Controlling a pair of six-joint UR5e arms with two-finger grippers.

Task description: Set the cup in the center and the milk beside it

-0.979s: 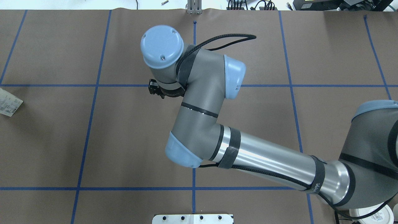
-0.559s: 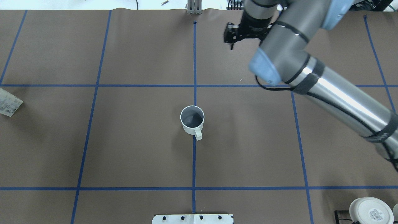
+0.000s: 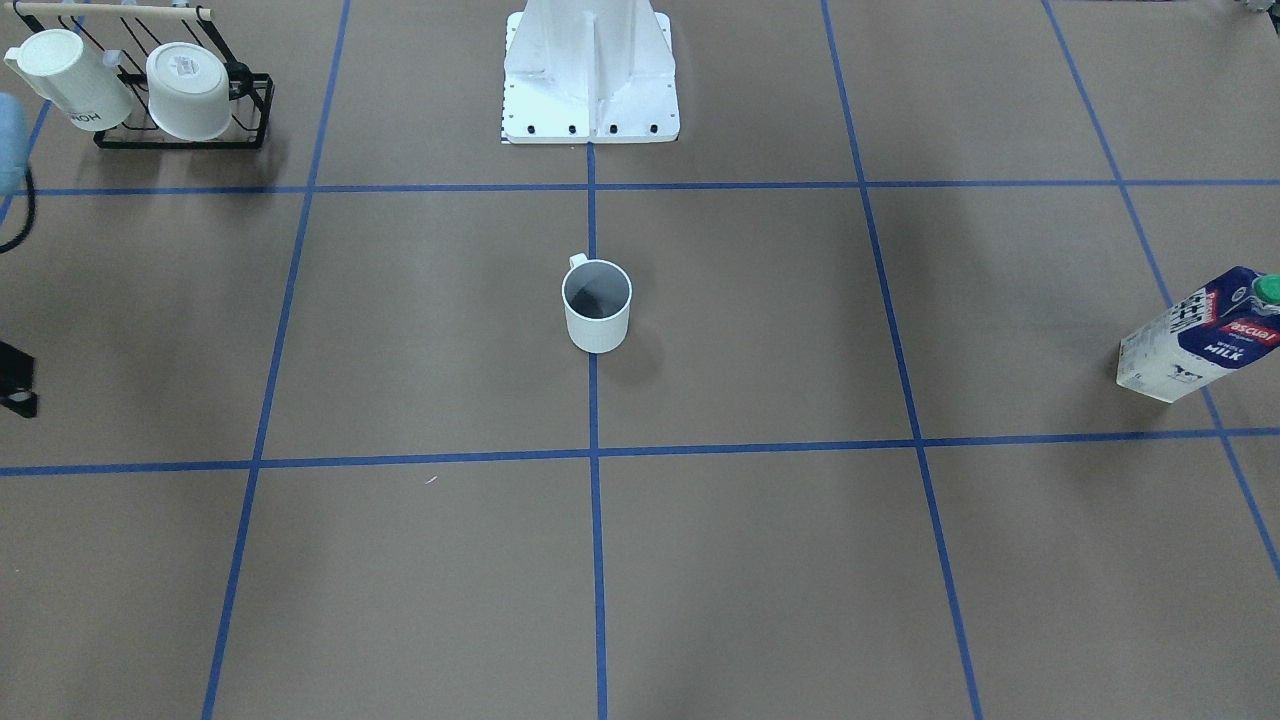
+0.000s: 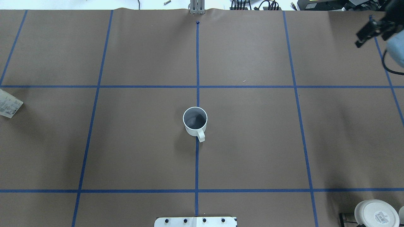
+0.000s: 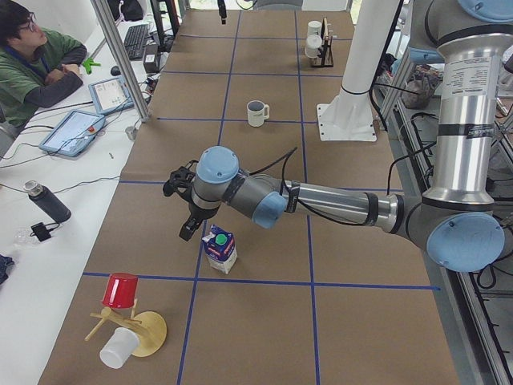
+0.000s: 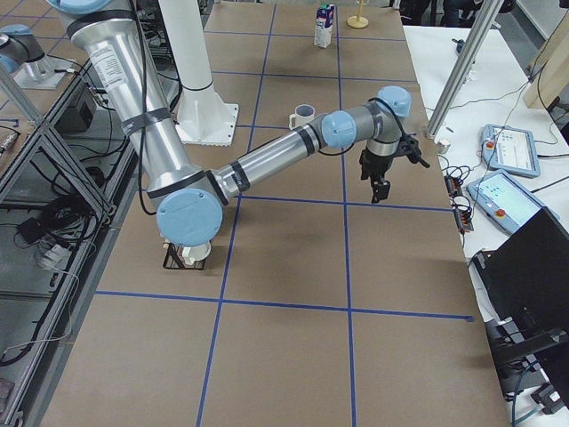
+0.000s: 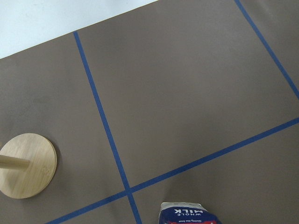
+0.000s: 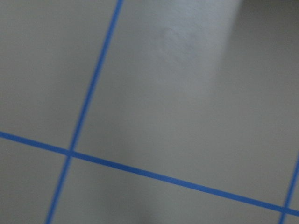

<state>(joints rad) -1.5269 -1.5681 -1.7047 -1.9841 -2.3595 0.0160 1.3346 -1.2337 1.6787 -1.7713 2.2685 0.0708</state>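
Observation:
The cup stands upright on the center, right on the blue tape line, with nothing holding it; it also shows in the front view. The milk stands at the table's left end, cut off by the overhead view's edge. My left gripper hangs just beside and above the milk; it is open. My right gripper is far from the cup at the far right corner, and its jaws are open.
A black rack holds two other white mugs at the robot's right near corner. A wooden stand with a red cup is past the milk. The white base plate sits at the near edge. An operator sits alongside.
My right arm has swung away from over the center to the far right corner. The cup, hidden under it one second ago, now stands uncovered and has not moved since.

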